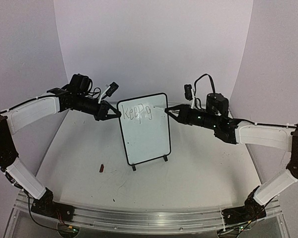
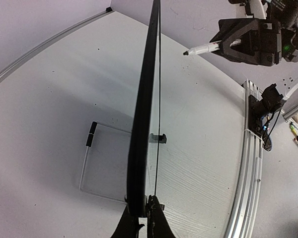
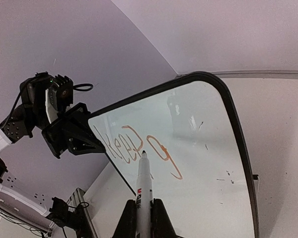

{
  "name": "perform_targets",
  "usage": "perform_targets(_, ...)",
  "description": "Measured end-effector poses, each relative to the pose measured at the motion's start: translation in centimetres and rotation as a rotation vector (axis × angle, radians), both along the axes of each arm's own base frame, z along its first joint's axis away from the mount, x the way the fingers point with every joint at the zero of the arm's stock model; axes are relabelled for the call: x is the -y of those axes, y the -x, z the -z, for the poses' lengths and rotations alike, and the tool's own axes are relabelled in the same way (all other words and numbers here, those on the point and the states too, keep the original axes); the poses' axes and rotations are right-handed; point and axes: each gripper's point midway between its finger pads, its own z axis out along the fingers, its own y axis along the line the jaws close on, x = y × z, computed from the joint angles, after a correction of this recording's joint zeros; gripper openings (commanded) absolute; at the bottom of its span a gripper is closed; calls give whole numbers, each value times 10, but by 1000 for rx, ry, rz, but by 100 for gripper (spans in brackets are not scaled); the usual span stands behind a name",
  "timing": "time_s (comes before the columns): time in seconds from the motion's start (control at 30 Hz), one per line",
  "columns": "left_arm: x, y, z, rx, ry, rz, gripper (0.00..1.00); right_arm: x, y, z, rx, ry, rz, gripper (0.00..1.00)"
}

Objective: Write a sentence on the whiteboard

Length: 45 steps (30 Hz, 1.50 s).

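Left arm (image 1: pixel 35 111): white shells, black joints
Right arm (image 1: pixel 265 134): same, small green light (image 2: pixel 286 48)
Left end effector (image 1: pixel 118 115): black, angular
Cables (image 1: pixel 203 78): black loops

The top camera is looking down from afar; wrist cameras are peering closely from either side, the left apparently edge-on, all sharing the whiteboard (image 1: pixel 144 129).

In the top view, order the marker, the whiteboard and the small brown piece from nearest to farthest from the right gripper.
1. The marker, held in the right gripper.
2. The whiteboard, just to its left.
3. The small brown piece, on the table, beyond the whiteboard's left side.
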Motion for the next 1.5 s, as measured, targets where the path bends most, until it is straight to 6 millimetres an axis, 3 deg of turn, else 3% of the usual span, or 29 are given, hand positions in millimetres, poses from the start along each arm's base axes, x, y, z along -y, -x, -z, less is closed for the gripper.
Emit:
perform_targets(0.2,0,0,0,0,0,0,0,-4,-5,17,-24,60,-4,0)
perform_targets(0.4,0,0,0,1,0,1,0,-6,-11,10,-5,61,5,0)
perform_targets(0.83,0,0,0,2,-1,0,0,-3,-22,15,-8,75,58,0)
perform_targets(1.13,0,0,0,1,-2,-2,0,-8,-26,7,12,69,52,0)
perform_targets(1.5,0,0,0,2,-3,-3,0,-10,-23,13,4,77,31,0)
